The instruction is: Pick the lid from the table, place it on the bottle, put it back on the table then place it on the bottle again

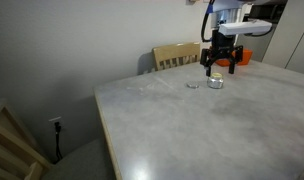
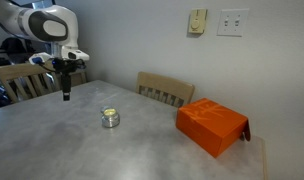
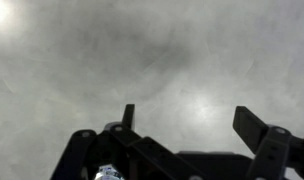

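Observation:
The small clear glass bottle stands on the pale grey table. A tiny flat round lid lies on the table just beside the bottle in an exterior view. My gripper hangs above the table near the bottle, apart from it, jaws open and empty. In the wrist view the gripper shows two dark fingers spread wide over bare tabletop; the lid does not show there.
An orange box sits on the table beyond the bottle. A light wooden chair stands at the table's far edge. Another chair is by the wall.

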`<action>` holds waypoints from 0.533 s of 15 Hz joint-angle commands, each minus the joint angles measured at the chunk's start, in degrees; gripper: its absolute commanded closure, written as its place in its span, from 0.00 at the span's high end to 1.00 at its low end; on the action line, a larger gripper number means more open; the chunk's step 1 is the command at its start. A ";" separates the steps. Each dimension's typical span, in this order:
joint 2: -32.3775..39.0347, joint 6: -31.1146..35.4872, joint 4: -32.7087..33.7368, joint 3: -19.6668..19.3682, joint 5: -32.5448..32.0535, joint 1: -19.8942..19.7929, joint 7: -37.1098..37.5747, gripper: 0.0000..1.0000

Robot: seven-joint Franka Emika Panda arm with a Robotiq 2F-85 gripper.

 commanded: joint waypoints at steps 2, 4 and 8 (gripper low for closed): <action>6.56 8.34 3.50 0.54 5.95 -1.39 -0.98 1.00; 8.45 13.60 3.91 0.38 8.35 -1.50 -1.64 1.00; 8.55 14.88 3.29 -0.56 8.18 -0.47 -0.62 1.00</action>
